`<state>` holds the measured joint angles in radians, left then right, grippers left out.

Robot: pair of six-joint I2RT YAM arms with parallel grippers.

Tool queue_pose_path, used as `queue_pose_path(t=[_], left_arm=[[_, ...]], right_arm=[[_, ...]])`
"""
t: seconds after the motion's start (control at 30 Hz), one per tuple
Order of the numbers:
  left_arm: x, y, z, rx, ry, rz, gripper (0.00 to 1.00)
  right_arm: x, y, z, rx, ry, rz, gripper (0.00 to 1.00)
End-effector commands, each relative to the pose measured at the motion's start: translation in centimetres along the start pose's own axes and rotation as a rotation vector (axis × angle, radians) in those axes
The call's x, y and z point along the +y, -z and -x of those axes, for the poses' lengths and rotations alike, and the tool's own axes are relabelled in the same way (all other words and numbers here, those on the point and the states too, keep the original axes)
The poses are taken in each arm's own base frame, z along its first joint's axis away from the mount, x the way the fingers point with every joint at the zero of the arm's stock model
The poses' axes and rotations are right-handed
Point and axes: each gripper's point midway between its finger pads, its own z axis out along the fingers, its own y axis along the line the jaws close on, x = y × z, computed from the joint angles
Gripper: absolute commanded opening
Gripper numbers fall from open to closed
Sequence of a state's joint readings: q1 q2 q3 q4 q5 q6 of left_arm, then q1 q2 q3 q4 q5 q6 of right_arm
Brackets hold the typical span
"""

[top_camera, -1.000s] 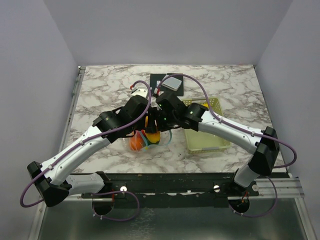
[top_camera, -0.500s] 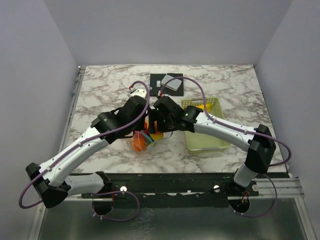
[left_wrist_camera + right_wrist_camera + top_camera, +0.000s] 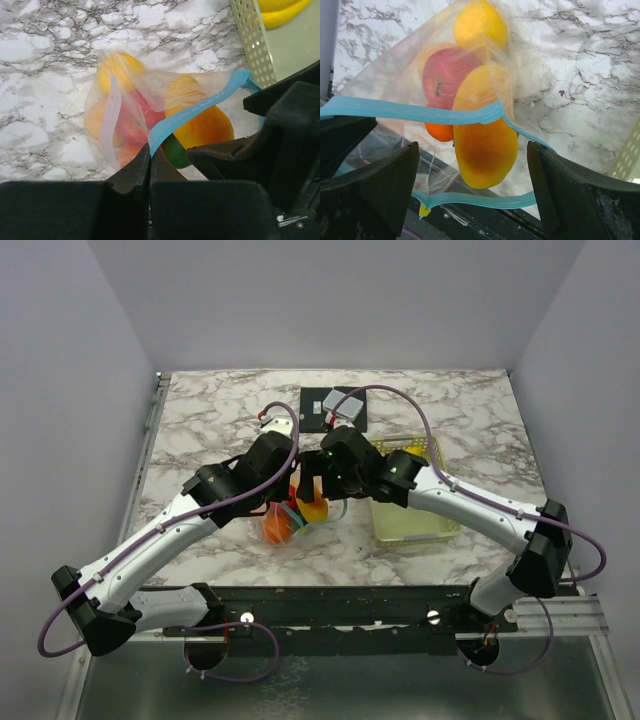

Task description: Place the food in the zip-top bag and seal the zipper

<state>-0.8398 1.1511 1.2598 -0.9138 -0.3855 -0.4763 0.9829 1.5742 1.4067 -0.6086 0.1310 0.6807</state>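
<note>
Left gripper (image 3: 150, 156) pinches zipper (image 3: 200, 112), holding bag (image 3: 385, 80) open | right gripper (image 3: 472, 172) wide over fruit (image 3: 482, 145) in mouth | banana (image 3: 280, 12) in basket (image 3: 252, 50), 1 o'clock of bag

This is a robotics lab test cell. A white-and-grey marble-patterned tabletop (image 3: 200, 420) is boxed in by plain pale lilac-grey walls (image 3: 330, 300). Two white-and-black jointed robot arms (image 3: 160, 535) are bolted to a black metal rail (image 3: 340, 602) at its near edge. Thin purple cables (image 3: 42, 632) loop from their bases.
</note>
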Motion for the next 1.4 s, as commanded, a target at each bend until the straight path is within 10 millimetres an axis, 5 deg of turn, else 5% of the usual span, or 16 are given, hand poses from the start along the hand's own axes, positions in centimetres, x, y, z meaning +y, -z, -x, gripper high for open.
queue_pose_path(t=[0.0, 0.27, 0.67, 0.93, 1.37], left_arm=[[-0.4, -0.2, 0.3, -0.014, 0.018, -0.011, 0.00], [-0.4, -0.3, 0.3, -0.014, 0.014, -0.007, 0.00], [-0.4, -0.4, 0.3, -0.013, 0.011, -0.008, 0.00], [-0.3, 0.0, 0.2, -0.018, 0.018, -0.015, 0.00], [-0.2, 0.3, -0.1, -0.018, 0.026, -0.025, 0.00]], right_arm=[[0.1, 2.3, 1.4, -0.054, 0.014, -0.003, 0.93], [-1.2, 5.9, 1.9, -0.088, 0.056, -0.020, 0.89], [-6.6, 9.4, 2.8, -0.169, 0.081, -0.221, 0.87], [-11.4, 9.5, 4.1, -0.172, 0.111, -0.382, 0.86], [-19.6, 5.8, 6.4, -0.125, -0.021, -0.512, 0.81]])
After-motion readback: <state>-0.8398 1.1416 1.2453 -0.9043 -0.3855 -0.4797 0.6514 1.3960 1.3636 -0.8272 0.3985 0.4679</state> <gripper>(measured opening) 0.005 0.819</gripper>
